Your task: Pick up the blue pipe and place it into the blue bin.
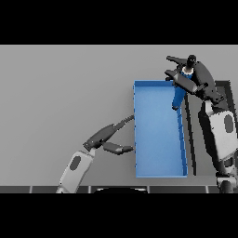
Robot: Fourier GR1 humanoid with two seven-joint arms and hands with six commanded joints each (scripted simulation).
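Note:
The blue bin (158, 172) lies on the grey table right of centre, a long open box. My right hand (193, 79) is at the bin's far right corner, fingers curled round the blue pipe (178, 96). The pipe hangs nearly upright, its lower end over the bin's right wall, and its top end sticks out above the fingers. My left hand (109, 139) rests just left of the bin, fingers straight and pointing at the bin's left wall, thumb spread, holding nothing.
A dark strip (190, 139) runs along the bin's right side, under my right forearm. Grey table (60, 93) spreads to the left of the bin and behind it.

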